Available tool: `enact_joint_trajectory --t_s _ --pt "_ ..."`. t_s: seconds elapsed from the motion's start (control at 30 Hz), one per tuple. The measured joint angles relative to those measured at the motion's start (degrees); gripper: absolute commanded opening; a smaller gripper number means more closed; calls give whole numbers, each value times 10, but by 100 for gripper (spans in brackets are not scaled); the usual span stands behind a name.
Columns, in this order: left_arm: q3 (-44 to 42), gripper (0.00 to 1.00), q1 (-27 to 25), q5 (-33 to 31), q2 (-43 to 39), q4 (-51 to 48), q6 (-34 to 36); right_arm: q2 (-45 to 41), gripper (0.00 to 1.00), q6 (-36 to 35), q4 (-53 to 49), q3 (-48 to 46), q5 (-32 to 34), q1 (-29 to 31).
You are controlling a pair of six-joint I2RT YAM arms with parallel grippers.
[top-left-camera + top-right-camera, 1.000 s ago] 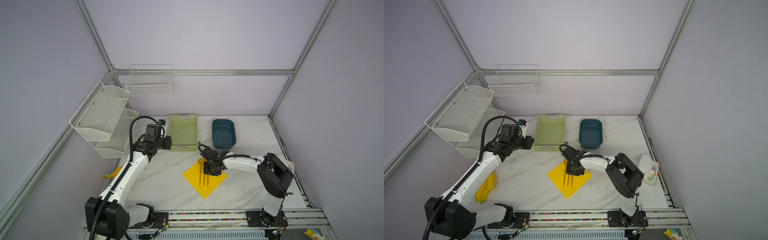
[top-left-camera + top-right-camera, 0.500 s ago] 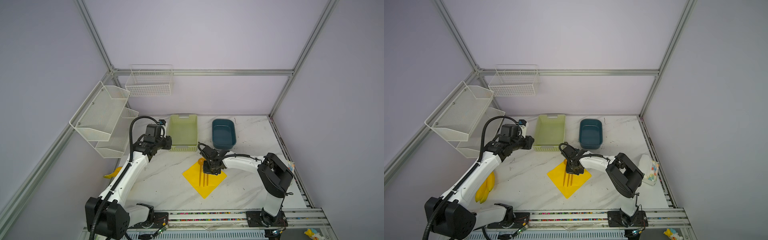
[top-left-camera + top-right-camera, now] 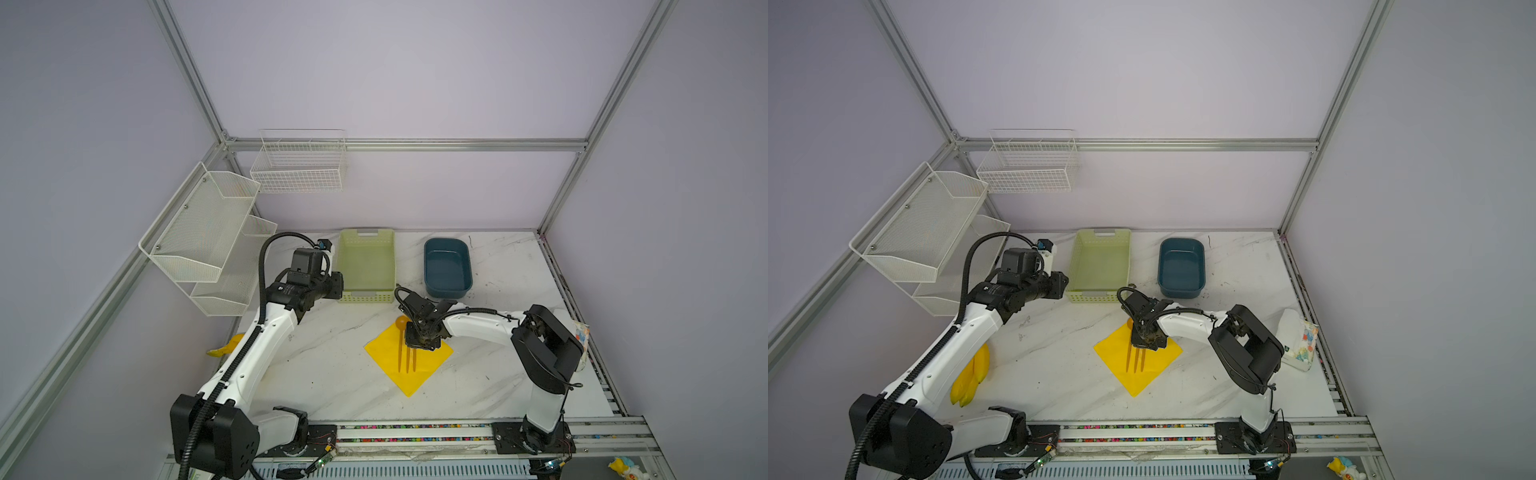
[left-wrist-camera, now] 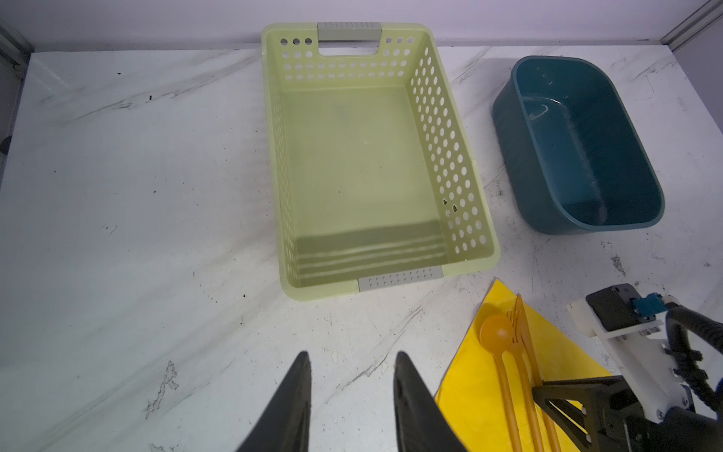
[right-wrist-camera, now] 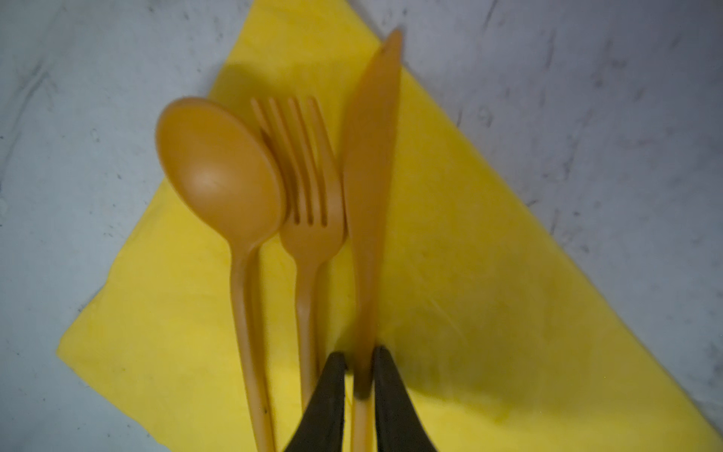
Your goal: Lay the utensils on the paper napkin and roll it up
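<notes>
Both arms stand almost where they stood one second ago, and the cutlery has not changed its place.

At the left edge of the white marble worktop [image 3: 332, 374] lies a yellow banana-shaped toy [image 3: 971, 378]. The left end effector [image 4: 350, 356] hovers before the pale green perforated plastic basket [image 4: 450, 129], its fingers spread with nothing between them. Right of the basket stands a dark blue plastic tub [image 4: 508, 148].

Near the middle lies the bright yellow paper napkin [image 3: 428, 365], one corner pointing to the near side. On it rest three orange-tan plastic utensils side by side: the spoon [image 5: 219, 172], the fork [image 5: 309, 219] and the knife [image 5: 371, 156]. The spoon bowl reaches past the napkin's far edge.

The right end effector [image 5: 360, 352] is low over the napkin. Its fingers stand slightly apart on both sides of the knife handle, and a thin yellow strip shows beside one finger.
</notes>
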Motion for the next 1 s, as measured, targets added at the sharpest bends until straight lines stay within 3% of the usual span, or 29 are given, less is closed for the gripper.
enact_joint_trajectory --t_s 0.3,0.53,0.83,1.0 --pt "0 35 0 0 0 0 0 -2 31 0 -25 9 11 0" --pt "0 35 0 0 0 0 0 -27 31 0 -49 16 15 0" --pt "0 33 0 11 0 0 0 -63 25 -10 -50 17 15 -18" --pt "0 25 -5 32 9 0 -4 -79 19 -31 -42 -4 9 -46"
